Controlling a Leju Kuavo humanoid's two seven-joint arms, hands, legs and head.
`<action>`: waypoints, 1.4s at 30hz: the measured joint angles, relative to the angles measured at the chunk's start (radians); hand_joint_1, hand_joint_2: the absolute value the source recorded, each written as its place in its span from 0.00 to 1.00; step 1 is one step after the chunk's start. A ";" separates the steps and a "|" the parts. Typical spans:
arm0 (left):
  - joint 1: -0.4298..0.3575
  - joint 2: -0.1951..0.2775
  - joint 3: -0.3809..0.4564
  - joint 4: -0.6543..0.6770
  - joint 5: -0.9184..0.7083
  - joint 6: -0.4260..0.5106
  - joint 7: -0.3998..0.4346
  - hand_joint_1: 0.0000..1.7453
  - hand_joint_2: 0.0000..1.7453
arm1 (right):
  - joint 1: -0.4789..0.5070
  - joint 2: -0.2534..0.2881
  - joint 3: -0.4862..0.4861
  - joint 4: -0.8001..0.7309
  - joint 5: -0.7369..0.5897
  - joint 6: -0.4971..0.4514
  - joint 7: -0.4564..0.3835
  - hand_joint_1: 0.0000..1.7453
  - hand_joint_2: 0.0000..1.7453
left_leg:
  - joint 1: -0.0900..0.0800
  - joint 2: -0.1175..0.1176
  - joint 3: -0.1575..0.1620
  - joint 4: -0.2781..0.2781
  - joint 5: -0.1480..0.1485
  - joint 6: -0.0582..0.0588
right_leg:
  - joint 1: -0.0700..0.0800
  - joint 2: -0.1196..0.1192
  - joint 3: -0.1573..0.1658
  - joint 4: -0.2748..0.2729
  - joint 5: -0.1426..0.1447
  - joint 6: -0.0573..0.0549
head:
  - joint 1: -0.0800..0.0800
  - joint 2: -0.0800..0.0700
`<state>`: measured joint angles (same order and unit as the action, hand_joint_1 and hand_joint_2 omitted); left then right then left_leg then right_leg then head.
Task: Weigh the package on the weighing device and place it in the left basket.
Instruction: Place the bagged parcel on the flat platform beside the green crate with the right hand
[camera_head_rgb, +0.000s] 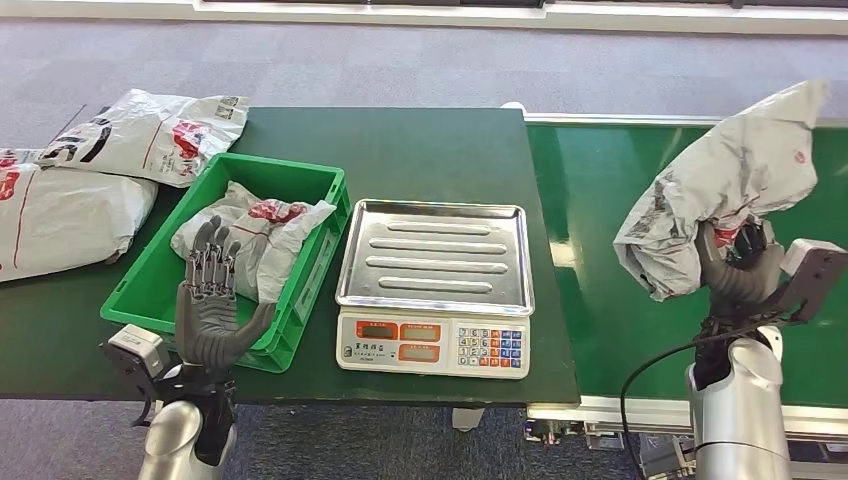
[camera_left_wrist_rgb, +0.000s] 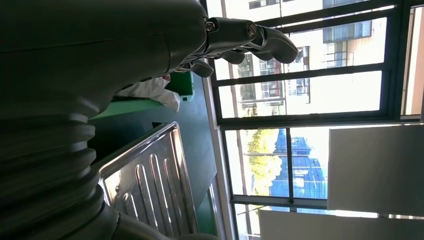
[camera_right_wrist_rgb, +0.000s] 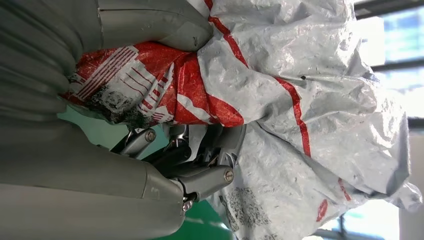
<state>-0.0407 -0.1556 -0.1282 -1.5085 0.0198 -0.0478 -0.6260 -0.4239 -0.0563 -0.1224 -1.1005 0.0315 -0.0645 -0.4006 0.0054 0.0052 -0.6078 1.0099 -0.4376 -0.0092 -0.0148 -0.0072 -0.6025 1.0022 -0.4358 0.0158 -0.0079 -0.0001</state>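
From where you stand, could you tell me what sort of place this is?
Probably a parcel sorting or packing station: a green conveyor belt, an electronic scale on the table, a green basket and grey courier bags, one held in the right hand.

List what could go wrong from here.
1. The right hand grips only one bunched end of the package, so it could slip out on the way to the scale.
2. The loose bag may overhang the tray.
3. The left hand hovers by the basket, which already holds a package.
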 joint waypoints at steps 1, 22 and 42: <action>-0.002 0.001 0.000 0.001 0.000 -0.001 -0.001 0.00 1.00 | -0.009 -0.001 0.012 0.007 0.035 0.031 0.039 1.00 1.00 | 0.000 0.001 0.000 0.000 0.000 0.000 | 0.000 0.001 0.000 0.000 0.000 0.000 | 0.000 0.000; -0.157 -0.012 -0.023 0.060 -0.011 -0.012 0.063 0.00 1.00 | -0.452 0.218 0.638 0.559 0.653 0.305 0.271 1.00 1.00 | 0.003 -0.001 -0.003 0.000 0.007 -0.003 | 0.003 -0.001 -0.004 0.002 0.004 -0.003 | 0.000 0.000; -0.149 -0.012 -0.022 0.058 -0.067 0.046 0.057 0.00 1.00 | -0.461 0.255 0.684 0.585 0.629 0.163 0.125 0.00 1.00 | 0.003 -0.001 -0.003 0.000 0.007 -0.003 | 0.003 -0.001 -0.004 0.002 0.004 -0.004 | 0.000 0.000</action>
<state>-0.1898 -0.1674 -0.1499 -1.4508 -0.0470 -0.0017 -0.5694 -0.8848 0.1983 0.5618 -0.5150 0.6606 0.0989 -0.2760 0.0083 0.0043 -0.6109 1.0099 -0.4308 -0.0125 -0.0115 -0.0078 -0.6068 1.0040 -0.4321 0.0123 -0.0081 -0.0002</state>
